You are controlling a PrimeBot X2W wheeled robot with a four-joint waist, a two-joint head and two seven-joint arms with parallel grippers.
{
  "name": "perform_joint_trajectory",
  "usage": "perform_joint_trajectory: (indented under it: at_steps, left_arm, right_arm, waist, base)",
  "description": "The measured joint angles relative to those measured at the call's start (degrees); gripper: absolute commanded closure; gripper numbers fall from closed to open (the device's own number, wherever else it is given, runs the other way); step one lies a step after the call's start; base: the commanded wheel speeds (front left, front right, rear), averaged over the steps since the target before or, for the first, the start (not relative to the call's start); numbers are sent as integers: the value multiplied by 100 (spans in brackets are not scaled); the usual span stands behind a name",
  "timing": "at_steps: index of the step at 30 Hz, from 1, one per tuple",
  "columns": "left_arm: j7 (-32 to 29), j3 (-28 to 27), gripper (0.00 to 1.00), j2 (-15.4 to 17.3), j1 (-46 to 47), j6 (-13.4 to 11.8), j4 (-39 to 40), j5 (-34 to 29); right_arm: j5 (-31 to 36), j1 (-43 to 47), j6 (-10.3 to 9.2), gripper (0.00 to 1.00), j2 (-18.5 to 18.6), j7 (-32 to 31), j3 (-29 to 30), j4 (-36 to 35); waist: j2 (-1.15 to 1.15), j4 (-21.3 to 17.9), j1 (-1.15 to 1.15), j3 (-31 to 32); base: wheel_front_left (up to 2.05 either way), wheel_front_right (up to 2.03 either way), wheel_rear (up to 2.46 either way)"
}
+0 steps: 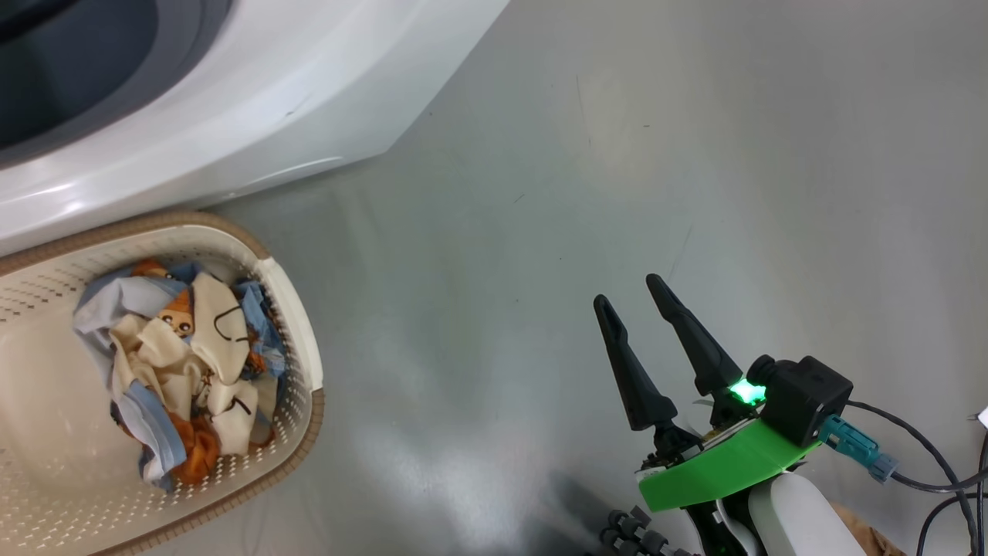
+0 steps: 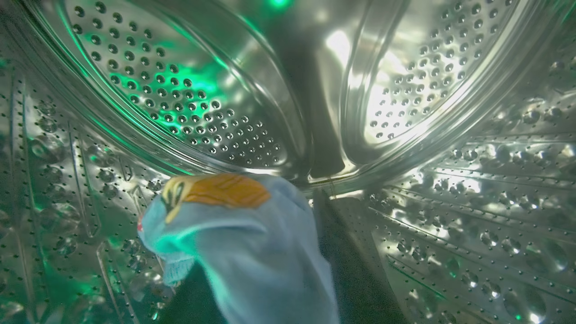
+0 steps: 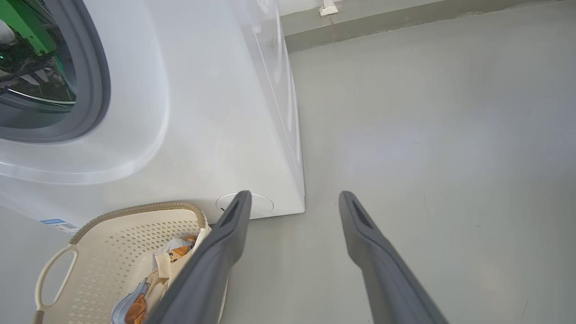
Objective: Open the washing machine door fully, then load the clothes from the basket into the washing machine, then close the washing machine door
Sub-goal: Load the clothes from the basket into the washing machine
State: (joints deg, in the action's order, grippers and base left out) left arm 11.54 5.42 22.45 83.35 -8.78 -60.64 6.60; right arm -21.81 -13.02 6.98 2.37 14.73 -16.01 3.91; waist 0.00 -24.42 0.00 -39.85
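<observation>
- The left tool [image 2: 267,200] is deep inside the drum [image 2: 148,81] of the washer [image 1: 255,100]. Its two dark fingers [image 2: 355,270] stand apart.
- One light blue garment [image 2: 252,252] with an orange and yellow print lies between those fingers. It drapes over the left one and hides its tip. I cannot tell whether either finger presses the fabric.
- The right tool [image 1: 628,290] has its fingers spread wide. It holds nothing and touches nothing, and hangs over the bare floor [image 1: 695,154].
- Count: one washer, one basket [image 1: 297,309] and two tools.
- The clothes [image 1: 185,363] are one tangled heap of cream, light blue and orange in the basket. The number of pieces cannot be told.
- The basket stands on the floor against the foot of the washer, below its opening. One loop handle [image 3: 54,279] shows in the right wrist view.
- The washer's opening, ringed by a grey gasket [image 3: 96,85], stands uncovered.
- The left arm's green wrist part [image 3: 22,24] shows through that opening, so this arm reaches in past the gasket.
- The right forearm [image 1: 795,517] rises from the lower right of the head view. Its fingers point up and slightly left there, well apart from the basket and to the right of the washer's corner.
</observation>
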Motion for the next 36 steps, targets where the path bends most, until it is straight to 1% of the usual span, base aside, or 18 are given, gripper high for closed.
perform_joint_trajectory:
  at_steps: [5,12,17,24,29,36]
  left_arm:
    - [-55,153,0,-37,115,2,-237,-68]
    - [-300,234,0,-87,155,-10,-554,-94]
    - [-288,301,0,-207,157,-90,-646,-129]
    - [-136,330,0,-416,130,-155,-756,-75]
    - [-36,342,0,-559,58,-156,-794,16]
    - [152,332,0,-720,-310,-154,-862,204]
  right_arm:
    - [0,1,0,0,0,0,-1,13]
    - [0,1,0,0,0,0,-3,21]
    - [8,2,0,0,0,0,-2,43]
    - [19,3,0,0,1,0,1,53]
    - [99,4,0,0,2,0,8,59]
    - [159,7,0,0,4,0,22,83]
  waist:
    - [0,18,0,37]
    - [0,33,0,92]
    - [0,67,0,150]
    - [0,133,0,299]
    - [0,208,0,408]
    - [0,351,0,616]
  base:
    - [0,0,0]
    - [0,0,0]
    - [0,0,0]
    - [0,0,0]
    - [0,0,0]
    - [0,0,0]
